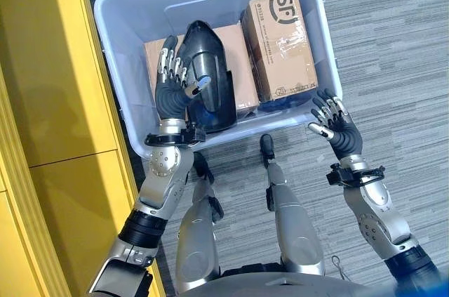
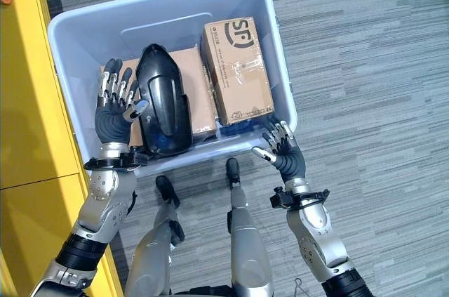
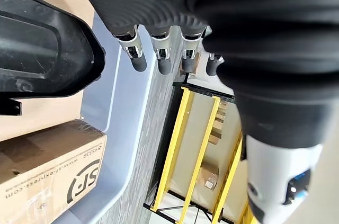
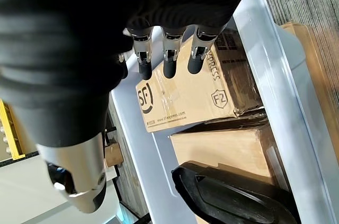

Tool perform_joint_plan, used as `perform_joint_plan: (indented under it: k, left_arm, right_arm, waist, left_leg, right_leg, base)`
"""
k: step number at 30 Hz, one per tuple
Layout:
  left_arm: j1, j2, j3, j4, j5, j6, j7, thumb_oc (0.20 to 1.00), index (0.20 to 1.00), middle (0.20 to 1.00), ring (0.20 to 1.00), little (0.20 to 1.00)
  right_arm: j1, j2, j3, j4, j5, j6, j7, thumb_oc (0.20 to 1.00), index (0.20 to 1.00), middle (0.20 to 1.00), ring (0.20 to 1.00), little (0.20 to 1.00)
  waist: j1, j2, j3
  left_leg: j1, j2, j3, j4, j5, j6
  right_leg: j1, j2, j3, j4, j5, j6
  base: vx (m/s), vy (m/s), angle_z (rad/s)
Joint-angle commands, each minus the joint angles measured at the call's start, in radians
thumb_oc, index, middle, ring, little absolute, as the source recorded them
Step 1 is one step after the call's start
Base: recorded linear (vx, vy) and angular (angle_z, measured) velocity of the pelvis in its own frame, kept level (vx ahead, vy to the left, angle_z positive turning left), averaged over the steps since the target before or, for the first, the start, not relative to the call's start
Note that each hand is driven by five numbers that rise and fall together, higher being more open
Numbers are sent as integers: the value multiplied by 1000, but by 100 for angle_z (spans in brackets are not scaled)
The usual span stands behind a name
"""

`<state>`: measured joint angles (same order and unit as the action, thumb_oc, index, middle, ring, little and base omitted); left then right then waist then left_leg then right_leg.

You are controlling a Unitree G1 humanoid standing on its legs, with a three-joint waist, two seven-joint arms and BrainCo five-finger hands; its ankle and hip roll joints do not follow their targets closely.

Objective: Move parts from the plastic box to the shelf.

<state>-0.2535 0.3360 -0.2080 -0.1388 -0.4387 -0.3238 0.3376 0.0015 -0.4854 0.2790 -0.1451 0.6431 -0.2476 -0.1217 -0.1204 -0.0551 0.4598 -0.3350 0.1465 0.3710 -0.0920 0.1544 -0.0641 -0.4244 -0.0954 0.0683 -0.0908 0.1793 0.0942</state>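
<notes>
Left eye view, lower right: the right hand [image 1: 337,128] hangs with relaxed, spread fingers just outside the near rim of the pale blue plastic box [image 1: 309,2], holding nothing. Left of centre, the left hand [image 1: 172,83] reaches inside the box, fingers straight and thumb above the black moulded part [image 1: 210,76], not gripping. Beyond lie a flat cardboard box [image 1: 158,51] and a taller cardboard box [image 1: 280,44]; the yellow shelf [image 1: 56,79] fills the frame's left side.

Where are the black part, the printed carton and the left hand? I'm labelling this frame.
black part [image 2: 163,104], right eye view, middle of its glossy shell.
printed carton [image 2: 237,71], right eye view, centre of its top face.
left hand [image 1: 170,93], left eye view, its dark ribbed back.
</notes>
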Motion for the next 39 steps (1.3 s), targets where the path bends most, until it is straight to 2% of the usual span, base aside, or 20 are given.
perform_joint_plan:
  k: [1, 5, 8, 11, 16, 23, 29, 39]
  left_arm:
    - [9, 60, 40, -17, 104, -71, 36, 1000, 1000, 1000, 1000, 1000]
    - [4, 62, 45, 12, 133, -68, 66, 1000, 1000, 1000, 1000, 1000]
    - [-1, 77, 64, 38, 247, -45, 123, 1000, 1000, 1000, 1000, 1000]
    - [0, 69, 79, 64, 247, -51, 144, 1000, 1000, 1000, 1000, 1000]
    - [-9, 76, 132, 128, 376, -16, 254, 1000, 1000, 1000, 1000, 1000]
    - [-39, 75, 160, 196, 400, -7, 328, 1000, 1000, 1000, 1000, 1000]
    - [-68, 69, 156, 236, 405, 4, 354, 1000, 1000, 1000, 1000, 1000]
    - [-51, 49, 123, 264, 362, 14, 319, 1000, 1000, 1000, 1000, 1000]
  right_arm:
    - [12, -4, -40, -75, -25, -62, 7, 1000, 1000, 1000, 1000, 1000]
    - [6, -3, -34, -72, -30, -61, 1, 1000, 1000, 1000, 1000, 1000]
    - [2, -3, -33, -67, -29, -65, 1, 1000, 1000, 1000, 1000, 1000]
    - [-3, -3, -32, -64, -29, -67, -2, 1000, 1000, 1000, 1000, 1000]
    - [-12, -4, -28, -61, -20, -81, -11, 1000, 1000, 1000, 1000, 1000]
    - [-25, -6, -20, -55, -8, -87, -19, 1000, 1000, 1000, 1000, 1000]
    - [-33, -13, -9, -56, -4, -90, -25, 1000, 1000, 1000, 1000, 1000]
    - [-40, -17, -4, -64, 2, -92, -34, 1000, 1000, 1000, 1000, 1000]
  waist:
    - [-10, -48, -39]
    - [-11, -48, -36]
    - [-11, -48, -32]
    - [-10, -50, -26]
    - [-9, -56, -10]
    - [-12, -65, 9]
    - [-20, -72, 21]
    - [-20, -76, 44]
  left_leg:
    - [28, 66, -81, 22, 12, -80]
    - [27, 66, -78, 23, 12, -80]
    - [26, 65, -79, 22, 12, -81]
    - [23, 65, -79, 21, 13, -80]
    - [11, 66, -77, 25, 16, -82]
    - [-2, 68, -80, 23, 22, -85]
    - [-19, 70, -80, 23, 25, -86]
    - [-45, 72, -84, 30, 30, -84]
  right_leg:
    - [10, -118, -42, 58, 26, 116]
    - [6, -119, -41, 60, 28, 116]
    - [4, -120, -42, 59, 28, 117]
    - [1, -120, -42, 61, 28, 116]
    - [-13, -117, -44, 65, 29, 114]
    - [-25, -115, -45, 67, 32, 113]
    - [-44, -110, -44, 70, 35, 110]
    - [-70, -103, -42, 78, 37, 107]
  base:
    - [0, 0, 0]
    - [0, 0, 0]
    - [0, 0, 0]
    - [0, 0, 0]
    - [0, 0, 0]
    - [0, 0, 0]
    - [0, 0, 0]
    - [0, 0, 0]
